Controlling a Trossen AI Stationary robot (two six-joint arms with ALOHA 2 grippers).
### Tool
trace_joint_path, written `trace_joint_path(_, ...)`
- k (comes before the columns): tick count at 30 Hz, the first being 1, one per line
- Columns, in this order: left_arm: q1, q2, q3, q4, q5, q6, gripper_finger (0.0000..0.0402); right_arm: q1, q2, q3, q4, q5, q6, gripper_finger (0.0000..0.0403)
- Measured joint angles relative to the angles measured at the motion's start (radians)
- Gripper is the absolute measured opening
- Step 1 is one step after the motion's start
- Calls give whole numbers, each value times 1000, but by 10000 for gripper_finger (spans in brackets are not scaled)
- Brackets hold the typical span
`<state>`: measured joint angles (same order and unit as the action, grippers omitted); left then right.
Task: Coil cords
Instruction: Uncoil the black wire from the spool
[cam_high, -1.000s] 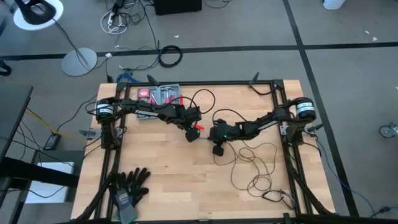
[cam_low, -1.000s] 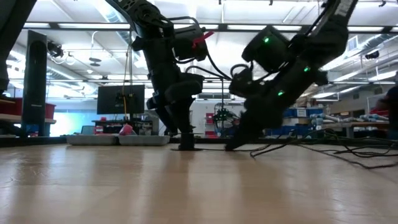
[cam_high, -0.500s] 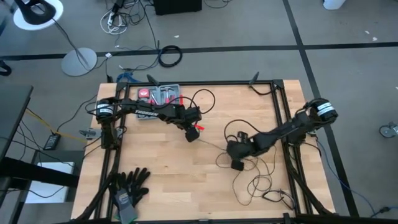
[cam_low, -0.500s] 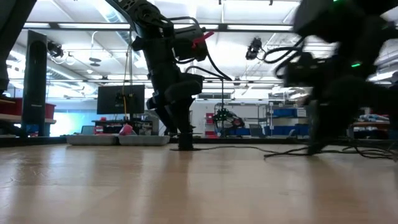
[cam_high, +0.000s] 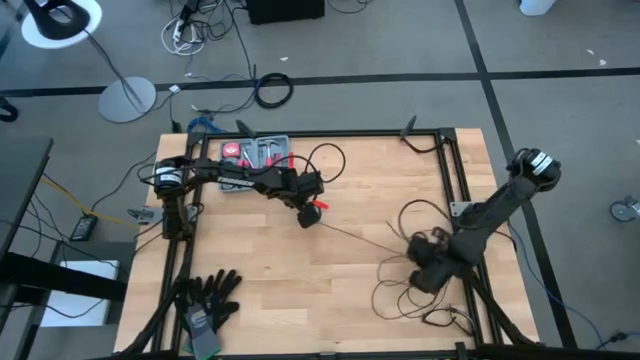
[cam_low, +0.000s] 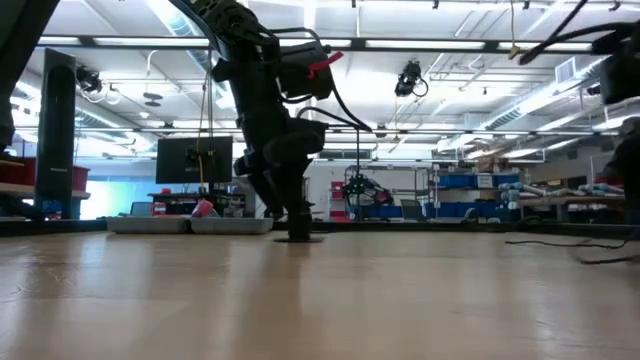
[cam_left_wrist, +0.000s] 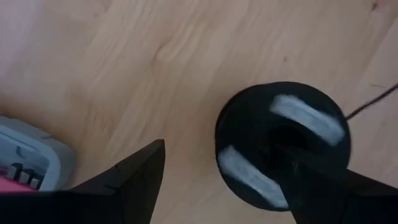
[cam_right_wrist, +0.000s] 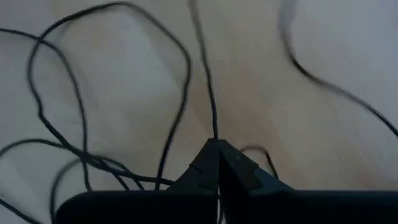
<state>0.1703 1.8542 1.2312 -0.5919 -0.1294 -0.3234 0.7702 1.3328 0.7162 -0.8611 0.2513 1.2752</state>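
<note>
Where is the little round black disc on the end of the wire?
In the high view the disc sits near the table's middle, under the left pincer, just right of the grey tray.

From desk level the right pincer is cut off at the edge. The black disc (cam_left_wrist: 283, 144) sits half behind a finger (cam_left_wrist: 336, 190), its pale patches blurred.

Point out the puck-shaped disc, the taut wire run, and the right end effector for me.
disc (cam_left_wrist: 283, 146): left wrist view, middle of its round top.
wire (cam_high: 365, 237): high view, midway along the taut stretch.
right end effector (cam_right_wrist: 217, 149): right wrist view, at the shut fingertips pinching the wire.
</note>
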Motion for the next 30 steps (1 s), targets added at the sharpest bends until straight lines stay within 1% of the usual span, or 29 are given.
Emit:
trace_joint_path(2, 0, 0, 0, -2, 0, 0, 294, 47, -28, 0, -76, 8, 131, 0)
trace_joint_path(4, 0, 0, 0, 0, 0, 0, 294, 82, -47, 0, -147, 41, 223, 0)
trace_joint_path(5, 0, 0, 0, 2, 0, 0, 294, 95, -51, 0, -169, 82, 252, 0)
trace_joint_path(7, 0, 0, 0, 0, 0, 0, 294, 105, -57, 0, -181, 208, 271, 0)
trace_joint_path(9, 0, 0, 0, 3, 0, 0, 294, 97, -57, 0, -161, 363, 257, 0)
trace_joint_path(11, 0, 0, 0, 3, 1, -3, 294, 75, -57, 0, -119, 496, 214, 1)
trace_joint_path(13, 0, 0, 0, 4, 1, -3, 294, 40, -57, 0, -61, 590, 152, 2)
trace_joint_path(16, 0, 0, 0, 5, 1, -3, 294, -34, -55, 0, 68, 666, 11, 3)
trace_joint_path(20, 0, 0, 0, 14, 1, -3, 294, -164, -11, 0, 327, 676, -274, 5)
trace_joint_path(23, 0, 0, 0, 18, 1, -3, 294, -260, 67, 1, 580, 628, -546, 14)
trace_joint_path(26, 0, 0, 0, 20, 2, -4, 294, -352, 169, 2, 839, 505, -789, 31)
trace_joint_path(28, 0, 0, 0, 20, 4, -4, 294, -408, 233, 2, 977, 404, -887, 46)
trace_joint_path(30, 0, 0, 0, 20, 4, -4, 294, -462, 290, 2, 1093, 318, -948, 63)
